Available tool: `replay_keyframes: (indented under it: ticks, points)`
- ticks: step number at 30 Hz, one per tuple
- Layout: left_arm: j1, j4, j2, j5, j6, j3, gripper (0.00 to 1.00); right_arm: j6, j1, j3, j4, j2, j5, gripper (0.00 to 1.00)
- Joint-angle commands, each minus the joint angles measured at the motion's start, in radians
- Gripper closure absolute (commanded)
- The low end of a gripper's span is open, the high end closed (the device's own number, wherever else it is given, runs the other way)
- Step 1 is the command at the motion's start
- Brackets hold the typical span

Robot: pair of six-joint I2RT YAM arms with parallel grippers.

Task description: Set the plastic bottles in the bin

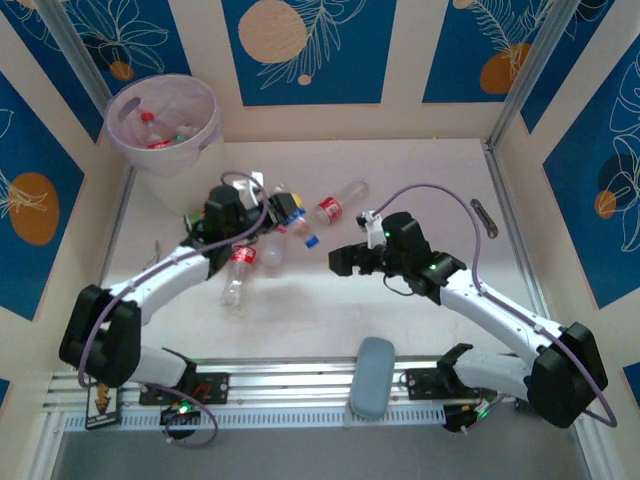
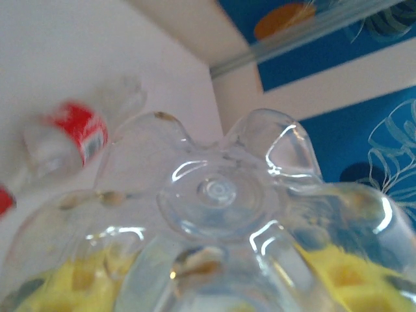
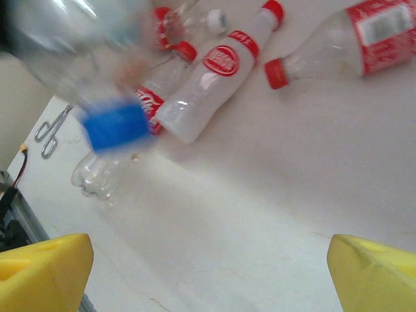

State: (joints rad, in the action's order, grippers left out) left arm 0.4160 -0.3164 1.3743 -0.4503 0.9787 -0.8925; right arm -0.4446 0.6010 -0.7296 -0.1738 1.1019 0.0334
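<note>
Left gripper (image 1: 283, 208): closed on a small clear plastic bottle (image 2: 218, 195). The left wrist view shows its petalled base facing the camera, with the yellow fingers (image 2: 351, 276) pressed against both sides. The bottle's long axis runs roughly in line with the fingers, base toward the wrist and blue-capped end (image 1: 311, 240) pointing away, toward the right gripper (image 1: 340, 262). The bottle looks lifted clear of the pale table (image 1: 400, 330), though this cannot be confirmed from overhead. The destination is a round translucent pale pink-white plastic bin (image 1: 150, 160). It stands well apart from the left gripper, behind it and off to its left, at the far corner, with a few bottles already inside. The left arm is clearly nearer the bin, so the coming move is judged to be a carry back across to the rim. Right gripper: jaws wide apart, yellow fingertips (image 3: 45, 266) at the frame corners, nothing held or touched. Several red-labelled bottles (image 3: 221, 62) lie on their sides just ahead of it, and more lie under the left gripper. Risk: the grip is near the base, so the bottle may pivot.
</note>
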Motion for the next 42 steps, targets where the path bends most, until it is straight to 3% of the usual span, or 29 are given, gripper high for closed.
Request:
replay_keyframes:
  ticks: [1, 6, 9, 17, 21, 29, 35, 42]
  points:
    - [-0.071, 0.244, -0.077, -0.055, -0.230, -0.207, 0.75, -0.054, -0.030, 0.023, -0.061, -0.001, -0.006, 0.07]
    - [-0.243, 0.440, -0.092, -0.045, -0.371, -0.472, 0.87, -0.092, -0.032, 0.042, -0.079, -0.009, -0.052, 0.07]
    - [-0.341, 0.510, -0.055, -0.044, -0.420, -0.617, 1.00, -0.104, -0.027, 0.059, -0.080, -0.027, -0.059, 0.07]
    - [-0.549, 0.457, 0.101, -0.031, -0.357, -0.831, 1.00, -0.102, -0.014, 0.079, -0.127, -0.080, -0.099, 0.07]
    - [-0.617, 0.378, 0.208, -0.069, -0.324, -0.900, 1.00, -0.083, 0.001, 0.102, -0.102, -0.147, -0.095, 0.01]
    - [-0.674, 0.474, 0.425, 0.010, -0.360, -1.090, 1.00, -0.097, 0.007, 0.145, -0.111, -0.279, -0.109, 0.01]
    - [-0.673, 0.597, 0.612, 0.029, -0.382, -1.282, 1.00, -0.099, 0.002, 0.133, -0.169, -0.287, -0.124, 0.01]
    - [-0.655, 0.728, 0.723, 0.071, -0.502, -1.367, 1.00, -0.111, 0.002, 0.143, -0.162, -0.283, -0.130, 0.01]
